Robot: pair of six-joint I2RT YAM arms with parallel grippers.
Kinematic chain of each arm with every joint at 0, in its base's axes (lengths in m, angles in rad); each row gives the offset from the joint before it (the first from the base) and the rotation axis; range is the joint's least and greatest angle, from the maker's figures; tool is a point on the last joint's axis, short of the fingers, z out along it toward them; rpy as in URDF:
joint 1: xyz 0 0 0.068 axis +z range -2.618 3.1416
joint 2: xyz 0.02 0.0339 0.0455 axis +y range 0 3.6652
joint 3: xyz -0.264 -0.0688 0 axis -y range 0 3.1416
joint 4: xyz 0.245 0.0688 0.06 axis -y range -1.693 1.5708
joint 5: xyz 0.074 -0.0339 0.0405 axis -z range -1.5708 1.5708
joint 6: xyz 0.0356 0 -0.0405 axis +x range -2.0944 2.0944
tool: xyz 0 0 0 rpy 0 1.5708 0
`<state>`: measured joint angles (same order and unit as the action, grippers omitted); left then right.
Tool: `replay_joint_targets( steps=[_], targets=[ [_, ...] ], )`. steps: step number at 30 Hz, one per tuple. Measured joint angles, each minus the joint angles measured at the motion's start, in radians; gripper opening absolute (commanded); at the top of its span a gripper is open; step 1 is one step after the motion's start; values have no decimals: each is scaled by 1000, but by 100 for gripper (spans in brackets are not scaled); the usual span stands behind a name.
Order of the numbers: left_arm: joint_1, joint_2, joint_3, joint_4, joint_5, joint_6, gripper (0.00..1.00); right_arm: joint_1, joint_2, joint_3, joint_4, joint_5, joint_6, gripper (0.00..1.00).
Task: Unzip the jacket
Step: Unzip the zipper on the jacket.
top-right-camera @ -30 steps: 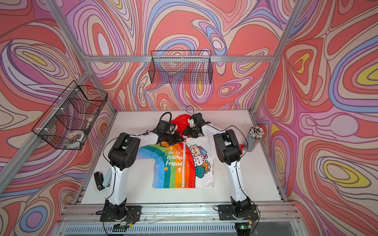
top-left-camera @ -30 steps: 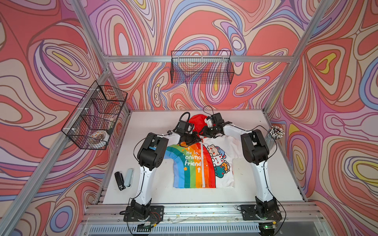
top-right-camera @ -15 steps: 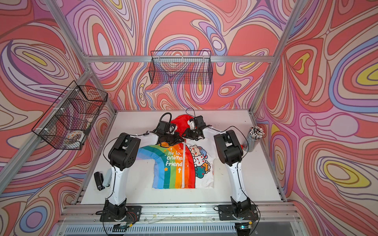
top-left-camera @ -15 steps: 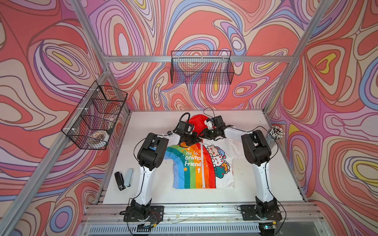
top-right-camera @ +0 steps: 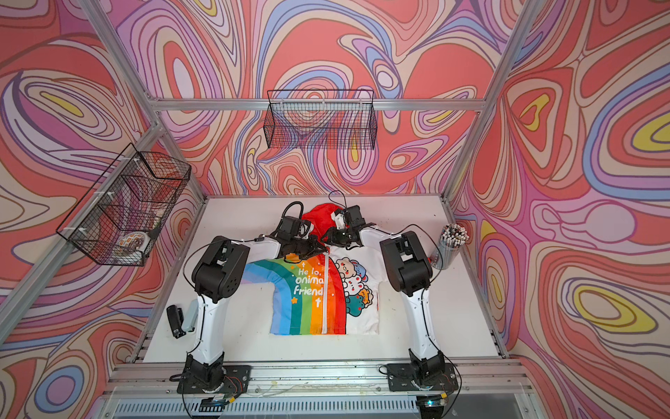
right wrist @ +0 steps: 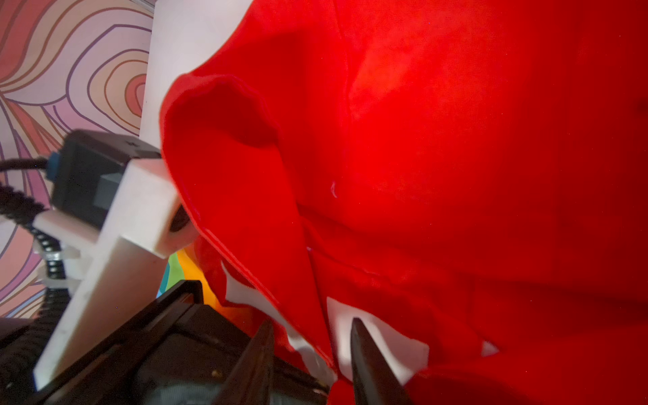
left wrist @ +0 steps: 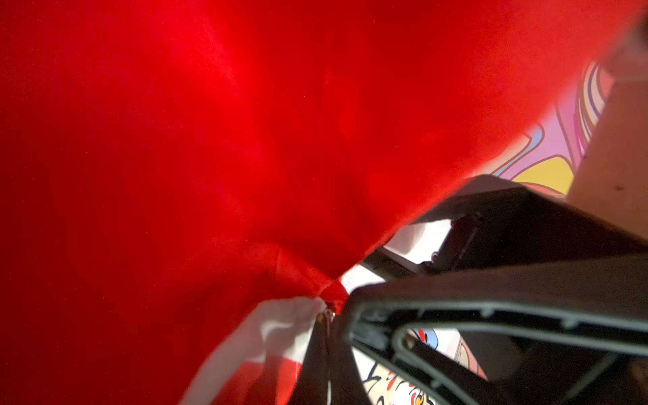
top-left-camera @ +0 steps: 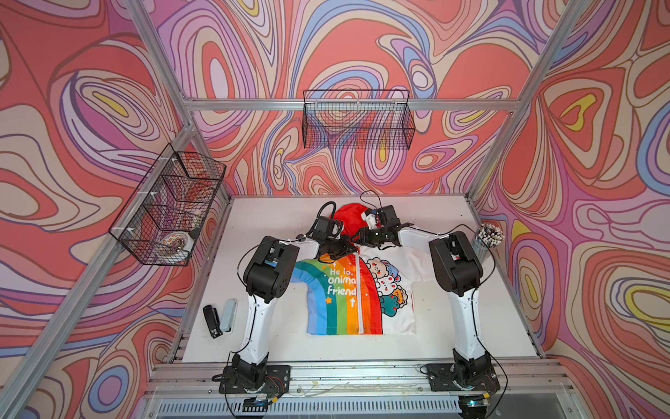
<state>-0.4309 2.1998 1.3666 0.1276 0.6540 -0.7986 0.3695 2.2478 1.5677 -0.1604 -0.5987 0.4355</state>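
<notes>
The jacket (top-left-camera: 348, 297) (top-right-camera: 311, 301) lies flat in both top views, red hood (top-left-camera: 350, 217) at the far end, white zipper (top-left-camera: 359, 290) closed down the middle. My left gripper (top-left-camera: 350, 250) (left wrist: 328, 315) is at the collar, jaws shut, with a small metal piece of the zipper's top at their tips. My right gripper (top-left-camera: 359, 237) (right wrist: 311, 324) faces it from the other side. It is open, its fingers (right wrist: 357, 336) straddling the hood's red edge and white collar fabric without pressing it.
A cup of pens (top-left-camera: 487, 237) stands by the right wall. A black object (top-left-camera: 212, 321) and a pale blue one (top-left-camera: 229, 315) lie at the front left. Wire baskets hang on the back wall (top-left-camera: 357, 119) and left wall (top-left-camera: 170, 206).
The right gripper has shifted a little at the collar and its jaws have widened slightly. The left gripper has stayed shut in place.
</notes>
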Motion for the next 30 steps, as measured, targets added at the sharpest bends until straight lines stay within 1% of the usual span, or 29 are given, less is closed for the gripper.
replay_joint_targets(
  steps=[7,14,16,20,23,24,30],
  targets=[
    [0,0,-1,2,0,-3,0,15,34,85,-42,26,-19,35],
    [0,0,-1,3,0,-6,0,31,85,128,-101,64,-50,28],
    [0,0,-1,3,0,-7,0,31,87,137,-110,74,-56,25],
    [0,0,-2,3,0,-7,0,31,91,151,-141,107,-66,13],
    [0,0,-2,3,0,-7,0,31,91,154,-151,125,-67,2],
    [0,0,-2,3,0,-7,0,31,91,154,-152,129,-66,0],
    [-1,-21,-35,12,-15,-10,0,34,91,164,-169,159,-66,0]
  ],
)
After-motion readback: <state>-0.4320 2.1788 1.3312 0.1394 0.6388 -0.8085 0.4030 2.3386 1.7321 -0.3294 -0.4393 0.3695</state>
